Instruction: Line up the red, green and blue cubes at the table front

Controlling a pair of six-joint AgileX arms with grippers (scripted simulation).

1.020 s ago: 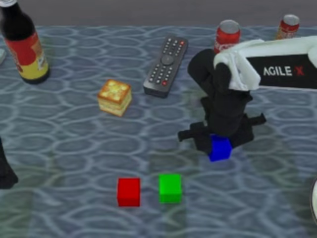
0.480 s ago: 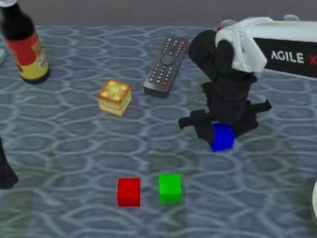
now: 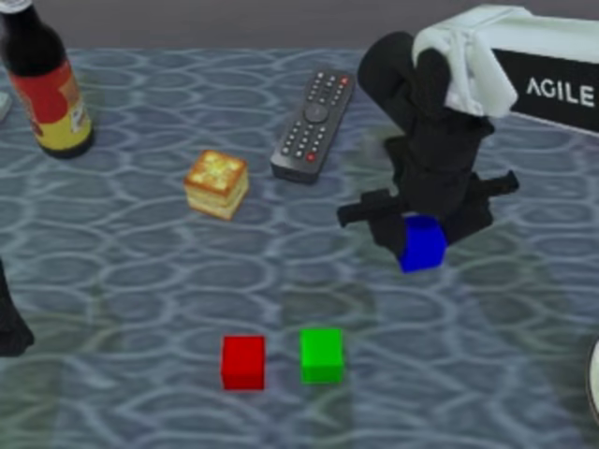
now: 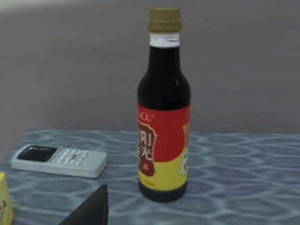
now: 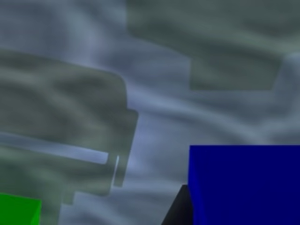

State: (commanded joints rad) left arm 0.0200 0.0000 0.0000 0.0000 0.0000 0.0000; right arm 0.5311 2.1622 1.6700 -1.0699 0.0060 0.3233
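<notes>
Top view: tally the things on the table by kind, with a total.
Plain cubes: 3 (red cube, green cube, blue cube held in the right gripper)
Patterned block: 1
Remote control: 1
Sauce bottle: 1
Total: 6

Rendered tabletop: patterned table (image 3: pixel 140 281), blank grey backdrop.

"AGILE" on right arm (image 3: pixel 524 79); Chinese characters on bottle label (image 4: pixel 161 150).

red cube (image 3: pixel 242 361), green cube (image 3: pixel 321 354), blue cube (image 3: pixel 422 243), ring-patterned blue-grey table (image 3: pixel 140 281)
</notes>
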